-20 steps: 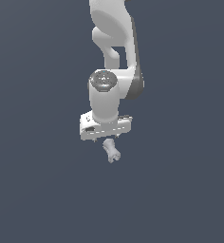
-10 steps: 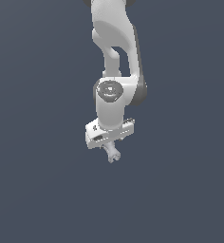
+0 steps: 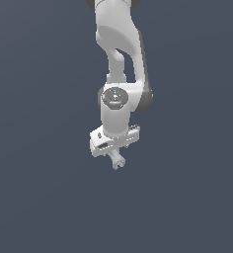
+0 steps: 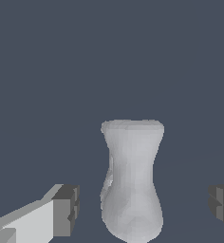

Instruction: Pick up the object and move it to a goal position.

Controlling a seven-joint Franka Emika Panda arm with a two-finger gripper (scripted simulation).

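You see the white arm (image 3: 119, 54) coming in from 12 o'clock, wrist pointing down at frame centre. Gripper (image 3: 115, 157) sits right over the object (image 3: 118, 161), a small pale lump poking out toward 5 o'clock below the hand. Fingers hidden; can't tell jaw gap. Plain dark grey floor (image 3: 34, 197) all round.

Plain dark grey-blue floor (image 3: 39, 197) bears the object (image 4: 132, 180).

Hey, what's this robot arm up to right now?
A white Panda arm is poised over a small pale spool-like object on a plain dark surface. The wrist view shows its gripper open, with a finger on each side of the object and clear gaps between, so nothing is grasped yet.
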